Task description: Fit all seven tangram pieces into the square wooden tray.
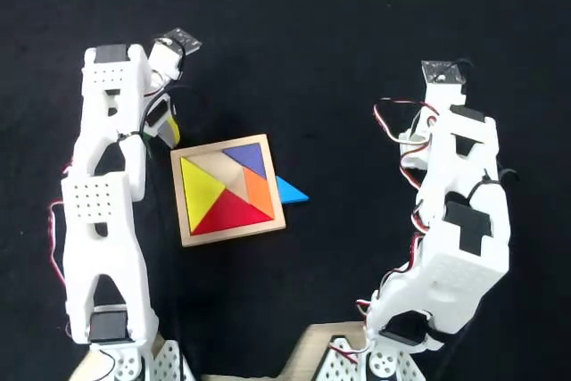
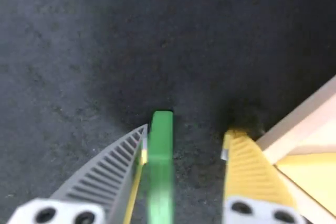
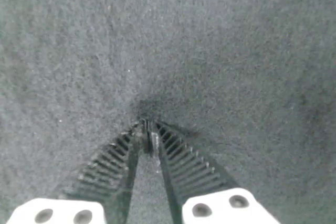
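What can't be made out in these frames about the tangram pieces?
1. Green piece, left wrist view: blurred and cut off by the picture's edge, so its shape is unclear. In the high view the left arm covers it.
2. Pale patch inside the tray, high view: too small to tell bare wood from a piece.
3. Blue triangle, high view: whether it touches the tray's rim is unclear.

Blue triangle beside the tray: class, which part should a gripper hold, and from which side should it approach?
Probably grip the blue triangle across its pointed outer half, coming straight down from above on the side facing away from the tray. It lies flat with one edge at the tray's rim, so only its two outer edges look open to fingers.
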You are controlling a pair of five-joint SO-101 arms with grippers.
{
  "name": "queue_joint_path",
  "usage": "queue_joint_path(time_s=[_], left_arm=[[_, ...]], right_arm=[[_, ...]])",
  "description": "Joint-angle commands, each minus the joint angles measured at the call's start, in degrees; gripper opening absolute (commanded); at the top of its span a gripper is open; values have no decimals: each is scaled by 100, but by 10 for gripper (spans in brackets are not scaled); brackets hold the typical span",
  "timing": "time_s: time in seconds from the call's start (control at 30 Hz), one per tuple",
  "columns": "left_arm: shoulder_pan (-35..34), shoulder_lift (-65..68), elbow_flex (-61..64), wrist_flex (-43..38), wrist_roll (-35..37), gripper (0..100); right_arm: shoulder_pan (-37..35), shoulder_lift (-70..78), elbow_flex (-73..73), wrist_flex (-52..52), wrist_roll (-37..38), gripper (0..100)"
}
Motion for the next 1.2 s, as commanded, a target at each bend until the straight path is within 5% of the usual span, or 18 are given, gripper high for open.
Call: queue_joint_path(time_s=[0.0, 0.53, 0.73, 0.9, 1.03, 1.17], left_arm=[[4, 26, -822, 404, -18, 149], [180, 44, -1692, 1257, 9, 29], [426, -1055, -1464, 1257, 2505, 29], [831, -2963, 347, 1257, 4387, 29], [1490, -4396, 2132, 1160, 4633, 29], [1842, -4853, 3591, 229, 4624, 29]], right_arm=[[-211, -242, 13, -79, 44, 11], [-211, -242, 13, -79, 44, 11], [-211, -242, 13, -70, 44, 11], [-211, -242, 13, -62, 44, 11], [-211, -242, 13, -53, 44, 11], [-211, -242, 13, -53, 44, 11]])
